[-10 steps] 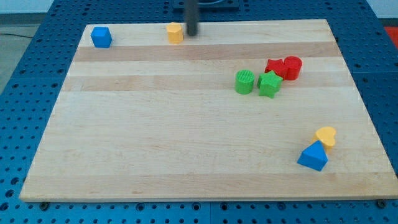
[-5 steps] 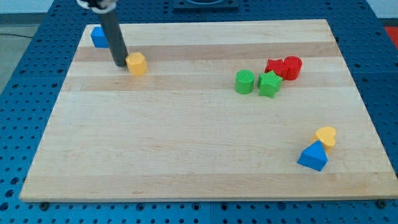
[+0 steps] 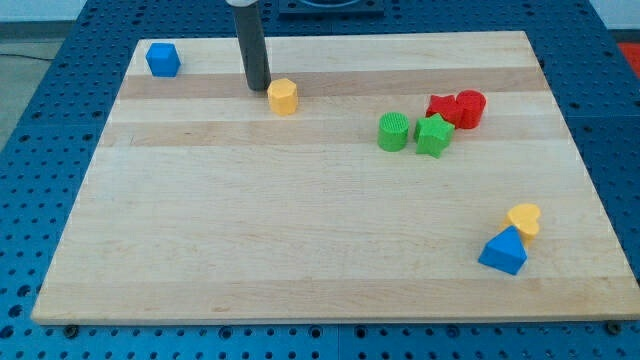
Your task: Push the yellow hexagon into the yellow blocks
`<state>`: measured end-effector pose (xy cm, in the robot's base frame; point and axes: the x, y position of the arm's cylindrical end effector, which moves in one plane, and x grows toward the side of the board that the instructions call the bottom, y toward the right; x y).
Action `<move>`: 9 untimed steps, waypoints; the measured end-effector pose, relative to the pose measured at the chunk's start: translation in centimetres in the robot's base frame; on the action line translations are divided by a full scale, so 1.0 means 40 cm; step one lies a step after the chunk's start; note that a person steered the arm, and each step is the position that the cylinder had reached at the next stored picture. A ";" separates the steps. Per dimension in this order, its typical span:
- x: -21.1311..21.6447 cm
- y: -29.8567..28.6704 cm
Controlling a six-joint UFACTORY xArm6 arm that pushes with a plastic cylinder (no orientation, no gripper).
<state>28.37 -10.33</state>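
Observation:
The yellow hexagon (image 3: 284, 96) sits in the upper middle-left of the wooden board (image 3: 300, 250). My tip (image 3: 259, 86) stands just left of it and slightly above, very close or touching. The only other yellow block, a yellow heart (image 3: 524, 218), lies at the lower right, touching the blue triangle (image 3: 503, 251). The hexagon is far from the heart.
A blue cube (image 3: 162, 59) sits at the top left corner. A green cylinder (image 3: 393, 131) and green star (image 3: 434, 135) sit right of centre, with a red star (image 3: 444, 107) and red cylinder (image 3: 470, 108) just above them.
The yellow hexagon went from the top edge down-left, then moved right to its present spot. My tip swung left past it and now follows on its left side.

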 end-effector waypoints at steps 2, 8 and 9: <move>0.167 0.175; 0.344 0.071; 0.426 0.256</move>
<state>45.42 -0.09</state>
